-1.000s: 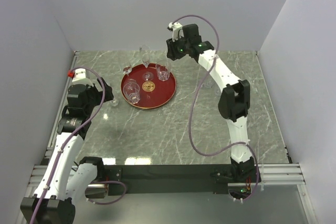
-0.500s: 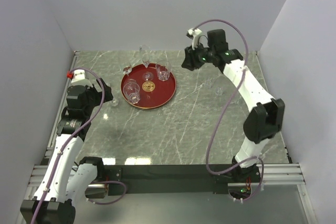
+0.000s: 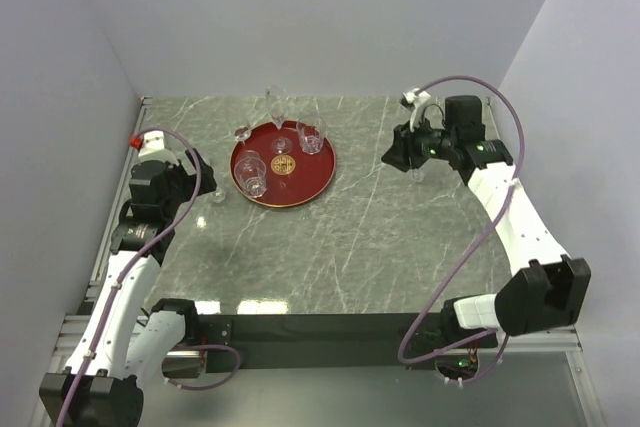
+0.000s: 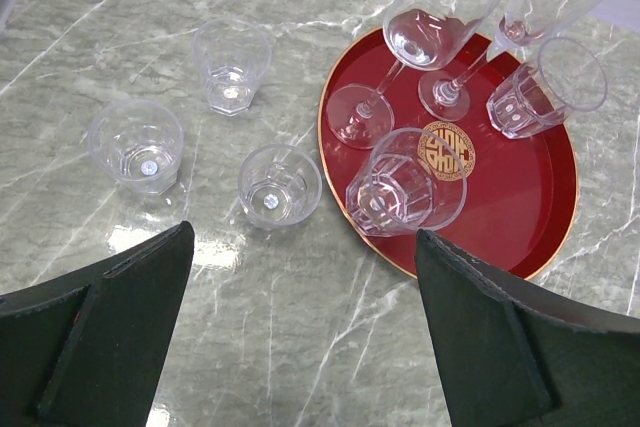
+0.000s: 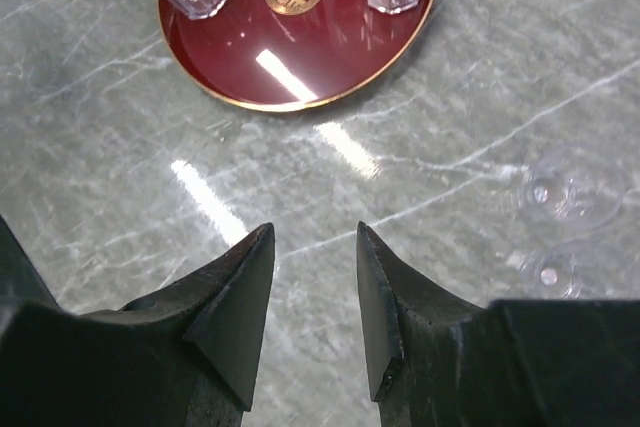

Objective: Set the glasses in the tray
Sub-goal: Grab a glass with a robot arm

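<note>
Dark-red tray (image 3: 308, 183), left of centre on marble desk (image 3: 330, 247): four glasses (image 4: 405, 187) inside, two tumblers and two stemmed. Moved within the last second: right fingers (image 5: 235, 297), from the tray's far rim out to the desk's right side; partly apart, nothing between, above two loose glasses (image 5: 570, 192). Unmoved: left fingers (image 4: 120, 337), wide apart, empty, over three loose glasses (image 4: 280, 184) left of the tray. Outstanding: five. Probable next pick: the right-hand pair.

On the marble tabletop (image 3: 330, 247), the red tray (image 3: 305, 175) at far left of centre carries several glasses (image 3: 252, 169), while the right claw (image 3: 402, 150) hangs near two loose glasses (image 3: 417, 175) far right.
</note>
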Robot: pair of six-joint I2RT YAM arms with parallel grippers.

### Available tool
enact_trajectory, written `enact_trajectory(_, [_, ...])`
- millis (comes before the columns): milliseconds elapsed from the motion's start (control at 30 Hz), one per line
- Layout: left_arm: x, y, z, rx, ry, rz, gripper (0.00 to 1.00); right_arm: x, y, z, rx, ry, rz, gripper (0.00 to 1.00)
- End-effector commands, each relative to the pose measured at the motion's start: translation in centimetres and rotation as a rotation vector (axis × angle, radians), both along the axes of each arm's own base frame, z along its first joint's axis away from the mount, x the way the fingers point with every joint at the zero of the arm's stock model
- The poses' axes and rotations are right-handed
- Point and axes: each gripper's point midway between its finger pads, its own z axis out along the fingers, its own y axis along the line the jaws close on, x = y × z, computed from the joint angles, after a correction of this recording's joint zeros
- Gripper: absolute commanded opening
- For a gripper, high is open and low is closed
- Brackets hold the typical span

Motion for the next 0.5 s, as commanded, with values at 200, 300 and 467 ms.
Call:
enact_trajectory(200, [0.7, 0.2, 0.4, -0.005, -0.021, 0.011, 0.98, -3.1, -0.6, -0.6, 0.079, -0.050, 0.024, 0.47])
enact_trajectory(300, [0.8, 0.3, 0.1, -0.002, -0.012, 0.017, 0.98, -3.0, -2.0, -0.5, 0.084, -0.065, -0.016, 0.47])
enact_trajectory(467, [1.0, 0.0, -0.3, -0.008, 0.000, 0.007, 0.98, -3.4, -2.4, -1.3, 0.122, -0.041, -0.010, 0.47])
